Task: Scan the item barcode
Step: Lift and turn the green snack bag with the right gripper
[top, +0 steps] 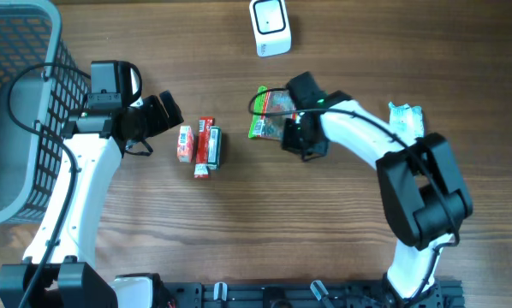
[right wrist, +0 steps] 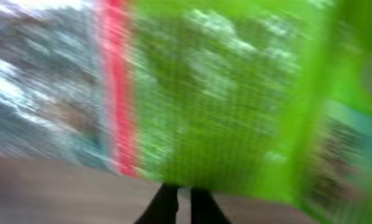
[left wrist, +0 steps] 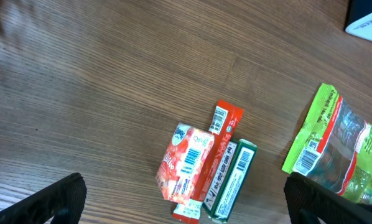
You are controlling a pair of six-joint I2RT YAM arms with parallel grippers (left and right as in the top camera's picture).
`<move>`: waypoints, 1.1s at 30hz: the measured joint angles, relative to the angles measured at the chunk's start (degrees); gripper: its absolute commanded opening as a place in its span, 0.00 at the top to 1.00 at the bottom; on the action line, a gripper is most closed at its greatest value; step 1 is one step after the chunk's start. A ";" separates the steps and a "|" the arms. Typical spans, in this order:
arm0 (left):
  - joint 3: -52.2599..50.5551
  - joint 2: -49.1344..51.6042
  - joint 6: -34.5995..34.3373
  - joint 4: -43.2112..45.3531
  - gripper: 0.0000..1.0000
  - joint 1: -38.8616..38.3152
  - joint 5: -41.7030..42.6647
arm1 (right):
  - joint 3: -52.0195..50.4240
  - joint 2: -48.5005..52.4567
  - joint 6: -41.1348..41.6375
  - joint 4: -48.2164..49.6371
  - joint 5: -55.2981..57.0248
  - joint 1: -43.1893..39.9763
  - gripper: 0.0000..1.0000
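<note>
The right gripper, much nearer than the wide-open left gripper, seems pinched on the near edge of the green snack packet, whose long axis runs left to right across its fingertips, with the white scanner beyond.

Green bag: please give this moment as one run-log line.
right tool: shut on bag edge | left tool: open, empty, beside packs | scanner: apart from bag
</note>
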 measured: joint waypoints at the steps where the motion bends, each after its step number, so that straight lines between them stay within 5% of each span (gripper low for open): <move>1: 0.00 0.00 0.00 0.00 0.00 0.00 0.02 | 0.22 -0.02 -1.95 -2.19 -1.38 -1.27 0.82; 5: 0.00 0.00 0.00 0.00 0.00 0.00 0.00 | 0.79 -0.02 -6.23 -3.96 -7.85 -3.21 0.77; 12: 0.00 0.00 0.00 -0.02 0.00 0.00 0.00 | 1.73 -0.46 -5.46 11.47 -11.39 3.91 0.65; 14: 0.00 0.00 0.00 0.00 0.00 0.00 0.00 | 1.81 -0.55 -4.63 17.31 -8.83 6.34 0.57; 23: 0.00 0.00 0.00 0.00 0.00 0.00 0.02 | 1.95 -0.72 -4.24 29.99 17.18 12.83 0.45; 33: 0.00 0.00 0.00 0.00 0.00 0.00 0.00 | 1.95 3.06 -9.75 30.08 21.07 12.70 0.41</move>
